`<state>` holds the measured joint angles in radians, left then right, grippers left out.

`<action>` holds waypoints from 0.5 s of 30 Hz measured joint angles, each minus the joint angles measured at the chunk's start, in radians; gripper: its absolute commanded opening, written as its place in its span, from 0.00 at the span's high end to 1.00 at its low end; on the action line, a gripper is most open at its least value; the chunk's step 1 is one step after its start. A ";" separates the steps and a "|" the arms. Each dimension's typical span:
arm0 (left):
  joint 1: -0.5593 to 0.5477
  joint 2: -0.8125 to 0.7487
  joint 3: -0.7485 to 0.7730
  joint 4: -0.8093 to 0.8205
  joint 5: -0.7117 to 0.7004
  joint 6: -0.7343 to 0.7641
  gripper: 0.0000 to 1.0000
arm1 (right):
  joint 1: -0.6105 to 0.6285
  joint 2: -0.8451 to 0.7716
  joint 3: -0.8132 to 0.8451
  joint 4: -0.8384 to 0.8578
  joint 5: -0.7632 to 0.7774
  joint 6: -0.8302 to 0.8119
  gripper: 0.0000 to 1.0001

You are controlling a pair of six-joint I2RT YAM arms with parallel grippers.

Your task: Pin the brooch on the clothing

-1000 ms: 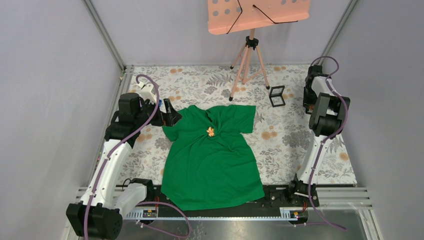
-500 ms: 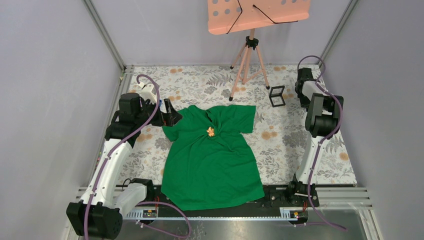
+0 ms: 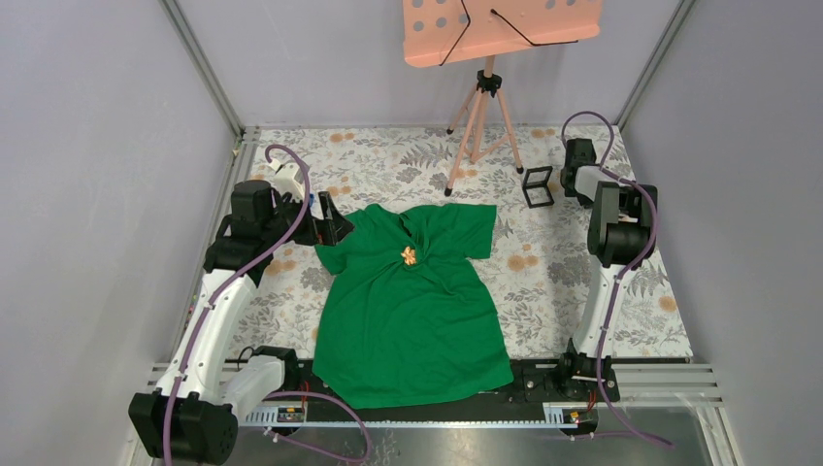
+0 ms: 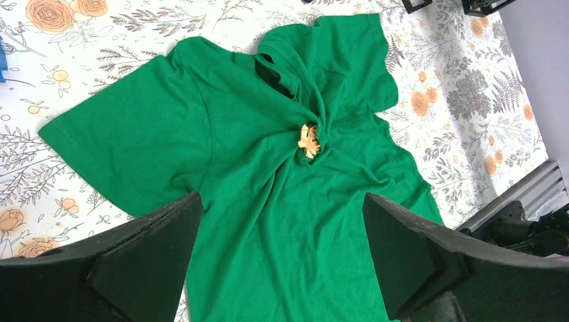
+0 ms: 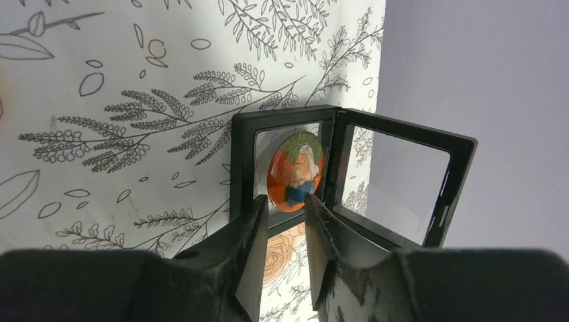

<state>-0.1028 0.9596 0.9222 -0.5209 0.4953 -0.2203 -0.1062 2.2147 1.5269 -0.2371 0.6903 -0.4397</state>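
The bright green T-shirt (image 3: 412,311) lies flat mid-table, bunched at the neck; it also fills the left wrist view (image 4: 268,221). A small yellow-orange brooch (image 3: 409,256) sits on its chest below the collar (image 4: 308,141). My left gripper (image 3: 335,225) hovers wide open and empty by the shirt's left sleeve (image 4: 280,201). A black display case (image 3: 537,186) stands open at the back right. In the right wrist view a second case holds a round orange brooch (image 5: 294,173). My right gripper (image 5: 285,201) points at it, jaws a narrow gap apart, holding nothing.
A pink music stand on a tripod (image 3: 480,116) stands at the back centre, close to one case. The other case's clear lid (image 5: 396,181) is swung open toward the grey wall (image 5: 483,67). Floral cloth (image 3: 408,165) covers the table. Grey walls enclose three sides.
My right wrist has turned, staying close to the second black case. The left arm, the shirt and the brooch on it have not moved.
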 measured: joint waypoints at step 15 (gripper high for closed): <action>0.000 0.007 0.000 0.000 0.013 -0.009 0.01 | 0.003 0.000 -0.025 0.106 0.035 -0.098 0.71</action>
<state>-0.1028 0.9668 0.9218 -0.5205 0.5087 -0.2295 -0.1032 2.2150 1.5021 -0.1310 0.7258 -0.5377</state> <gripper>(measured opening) 0.989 0.288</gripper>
